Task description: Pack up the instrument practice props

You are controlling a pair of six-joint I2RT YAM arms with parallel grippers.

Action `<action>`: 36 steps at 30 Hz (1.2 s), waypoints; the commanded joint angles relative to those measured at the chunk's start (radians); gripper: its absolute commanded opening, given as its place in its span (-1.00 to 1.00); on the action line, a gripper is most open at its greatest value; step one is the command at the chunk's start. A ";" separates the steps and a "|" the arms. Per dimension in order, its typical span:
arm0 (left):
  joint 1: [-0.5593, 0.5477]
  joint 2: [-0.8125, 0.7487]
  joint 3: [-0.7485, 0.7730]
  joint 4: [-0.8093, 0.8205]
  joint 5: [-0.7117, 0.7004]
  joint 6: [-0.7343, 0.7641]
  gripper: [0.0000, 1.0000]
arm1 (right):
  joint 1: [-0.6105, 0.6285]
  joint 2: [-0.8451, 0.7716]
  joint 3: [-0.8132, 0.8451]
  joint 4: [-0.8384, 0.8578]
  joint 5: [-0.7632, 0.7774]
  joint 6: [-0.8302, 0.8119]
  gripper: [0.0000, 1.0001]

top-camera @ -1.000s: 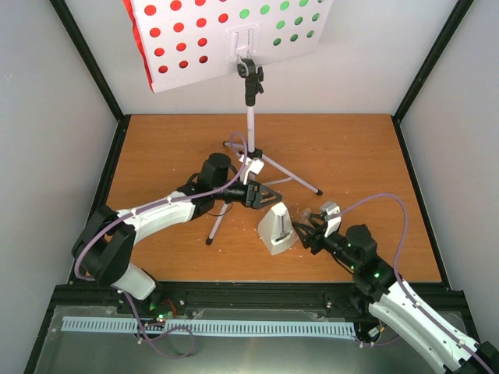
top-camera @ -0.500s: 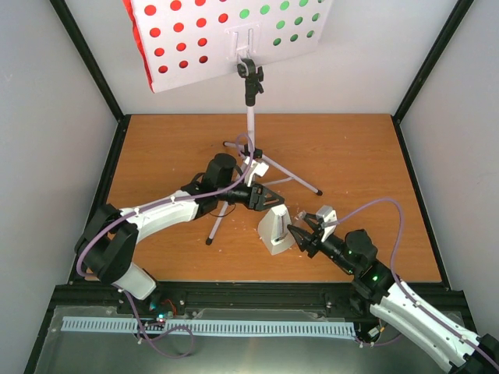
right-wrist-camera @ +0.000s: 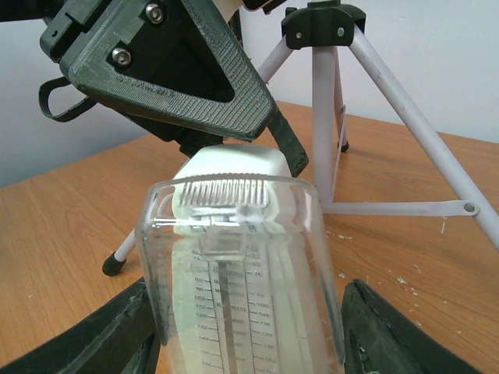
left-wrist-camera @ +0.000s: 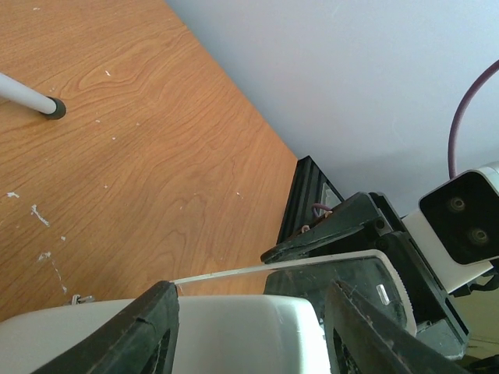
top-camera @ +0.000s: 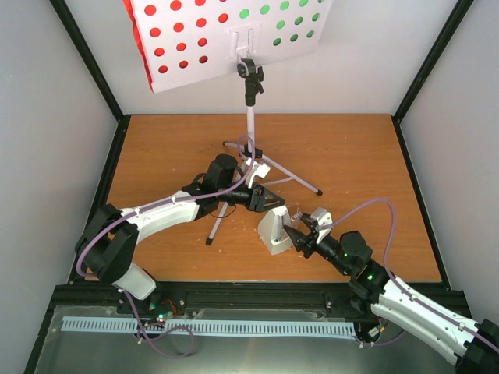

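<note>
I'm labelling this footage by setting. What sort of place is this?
Probably a robot test cell: a wooden table boxed in by plain white walls and black framing, two robot arms mounted at its near edge, a music stand and metronome staged as props.

The white perforated music stand (top-camera: 251, 117) stands upright on its silver tripod at centre-far, red sheet (top-camera: 155, 33) left and green sheet (top-camera: 244, 13) right behind its holes, the uncovered white wedge metronome (top-camera: 274, 231) upright just near-right of it.

Scuffed wooden table (top-camera: 359, 156), with the music stand's tripod (top-camera: 251, 128) and white metronome (top-camera: 273, 231) upright on it.
</note>
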 commanded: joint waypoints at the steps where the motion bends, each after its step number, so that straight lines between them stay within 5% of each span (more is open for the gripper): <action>1: -0.012 -0.007 0.005 -0.012 -0.003 0.023 0.04 | 0.025 0.016 -0.027 0.094 0.050 -0.015 -0.06; 36: -0.015 -0.023 -0.030 -0.003 0.005 0.017 0.03 | 0.191 0.104 -0.075 0.253 0.270 0.037 -0.07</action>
